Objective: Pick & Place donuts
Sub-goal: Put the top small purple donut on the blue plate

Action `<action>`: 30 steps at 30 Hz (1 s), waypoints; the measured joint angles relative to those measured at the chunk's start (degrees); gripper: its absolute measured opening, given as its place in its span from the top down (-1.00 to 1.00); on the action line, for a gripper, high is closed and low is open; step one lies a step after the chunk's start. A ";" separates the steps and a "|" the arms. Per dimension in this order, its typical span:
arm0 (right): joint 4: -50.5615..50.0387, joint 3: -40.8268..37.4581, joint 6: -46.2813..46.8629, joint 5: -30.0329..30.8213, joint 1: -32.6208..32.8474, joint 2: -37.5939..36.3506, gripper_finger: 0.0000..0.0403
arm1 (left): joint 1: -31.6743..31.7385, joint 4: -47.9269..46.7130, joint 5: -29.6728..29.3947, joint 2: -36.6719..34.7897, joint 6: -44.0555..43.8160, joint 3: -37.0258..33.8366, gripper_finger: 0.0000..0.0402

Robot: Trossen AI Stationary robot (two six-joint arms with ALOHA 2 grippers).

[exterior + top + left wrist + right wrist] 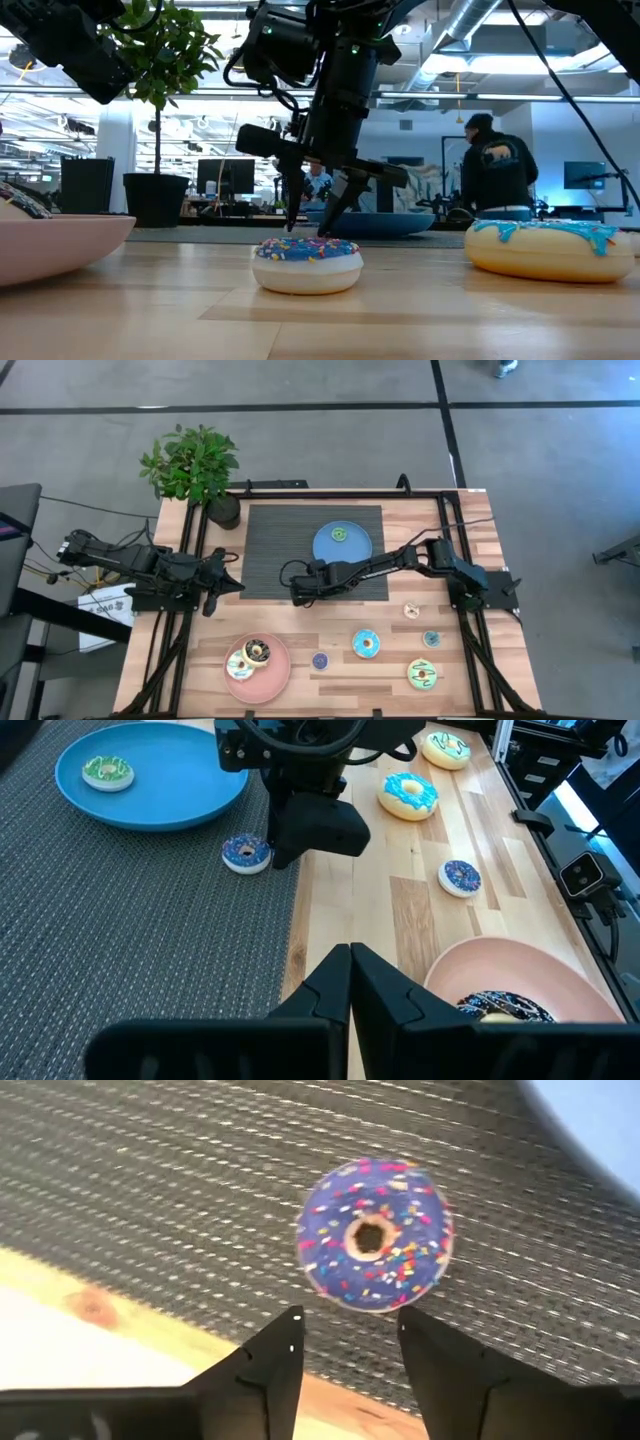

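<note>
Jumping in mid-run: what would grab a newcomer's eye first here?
The right gripper, open, hangs over a small purple sprinkled donut at the dark mat's near edge, beside the blue plate holding a small green donut. The left gripper waits, shut, at the mat's left edge, while the pink plate in front holds two donuts.

A wooden table point(480, 540) is seen. A dark woven mat point(265, 550) is laid at its far middle, a potted plant point(195, 470) at the far left corner, a pink plate point(272, 672) near the front left, and small donuts point(366, 643) along the front right.
</note>
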 joint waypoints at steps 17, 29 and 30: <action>0.74 0.02 2.69 2.66 0.02 -0.02 -0.52 | -0.01 -0.59 0.13 -0.01 -0.04 0.00 1.00; 0.45 0.02 4.03 8.01 -0.42 -0.02 -0.52 | 0.00 -0.52 0.09 0.00 -0.04 0.00 1.00; 0.31 0.02 3.74 7.98 -0.43 -0.02 -0.52 | 0.00 -0.48 0.09 0.00 -0.04 0.00 1.00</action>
